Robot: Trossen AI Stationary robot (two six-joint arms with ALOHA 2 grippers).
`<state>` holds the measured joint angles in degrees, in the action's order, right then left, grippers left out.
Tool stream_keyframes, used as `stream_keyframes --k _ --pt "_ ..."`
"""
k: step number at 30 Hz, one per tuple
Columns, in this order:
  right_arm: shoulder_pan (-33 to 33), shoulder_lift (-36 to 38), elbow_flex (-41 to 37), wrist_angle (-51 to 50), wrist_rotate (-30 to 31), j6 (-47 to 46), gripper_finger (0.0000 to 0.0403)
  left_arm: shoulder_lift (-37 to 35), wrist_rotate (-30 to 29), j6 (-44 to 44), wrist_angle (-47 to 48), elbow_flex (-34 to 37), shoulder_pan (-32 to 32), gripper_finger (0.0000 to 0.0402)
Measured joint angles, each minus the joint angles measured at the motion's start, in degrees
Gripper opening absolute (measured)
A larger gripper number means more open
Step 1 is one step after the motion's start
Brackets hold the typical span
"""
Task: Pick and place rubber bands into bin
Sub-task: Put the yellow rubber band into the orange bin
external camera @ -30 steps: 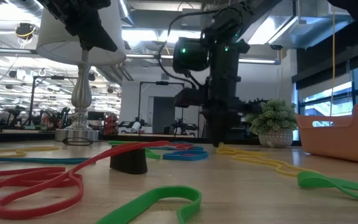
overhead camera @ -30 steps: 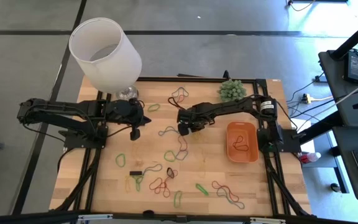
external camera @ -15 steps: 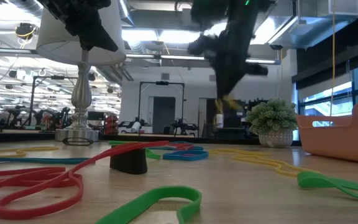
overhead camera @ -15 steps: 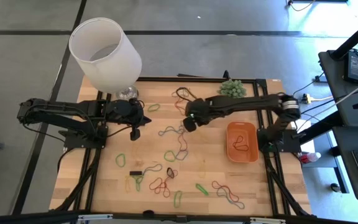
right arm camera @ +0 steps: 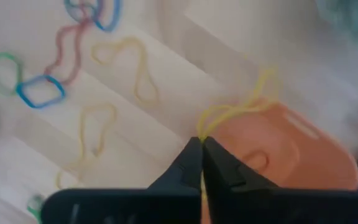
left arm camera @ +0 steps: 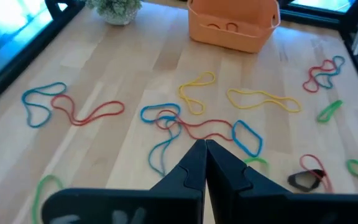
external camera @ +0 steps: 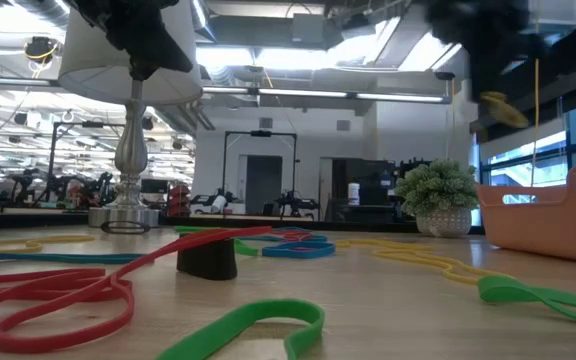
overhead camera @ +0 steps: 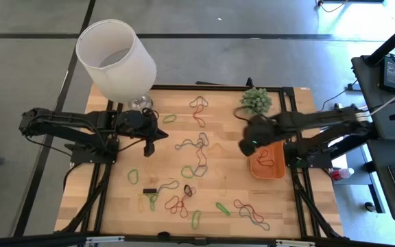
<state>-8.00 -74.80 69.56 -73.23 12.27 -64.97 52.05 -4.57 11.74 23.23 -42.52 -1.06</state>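
Right gripper (right arm camera: 201, 144) pressed together, pinching yellow rubber band (right arm camera: 238, 109), raised just beside bin (overhead camera: 267, 158) near table's right edge. Left gripper (left arm camera: 205, 146) pressed together, holding nothing.

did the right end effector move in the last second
Yes. In the high view the right end effector went from the table's middle toward the orange bin, carrying a yellow rubber band.

A yellow rubber band (right arm camera: 232, 112) dangles above the table, just beside the orange bin (overhead camera: 267, 157), a shallow tray already holding loops. Other rubber bands (overhead camera: 196, 151), red, green, blue, yellow, lie scattered flat on the wood.
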Motion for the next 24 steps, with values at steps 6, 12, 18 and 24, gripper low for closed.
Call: stream_keyframes --k 6,12,18,24 --pt "-5.76 11.21 -15.07 3.42 -2.56 -13.14 0.0001 0.00 -0.22 0.14 -1.24 -0.02 1.91 0.0002" --pt "-6.90 13.58 -28.51 12.99 -6.91 -15.79 0.0000 0.24 -0.29 0.14 -2.87 -0.02 3.34 0.0002" --pt "-6.85 12.69 -36.97 21.53 -7.43 -17.28 0.0005 0.22 -0.47 1.21 -2.91 -0.02 4.09 0.0003" --pt "-6.85 12.61 -38.07 21.68 -7.43 -18.77 0.0033 0.22 -0.52 1.19 -2.92 -0.02 4.81 0.0002"
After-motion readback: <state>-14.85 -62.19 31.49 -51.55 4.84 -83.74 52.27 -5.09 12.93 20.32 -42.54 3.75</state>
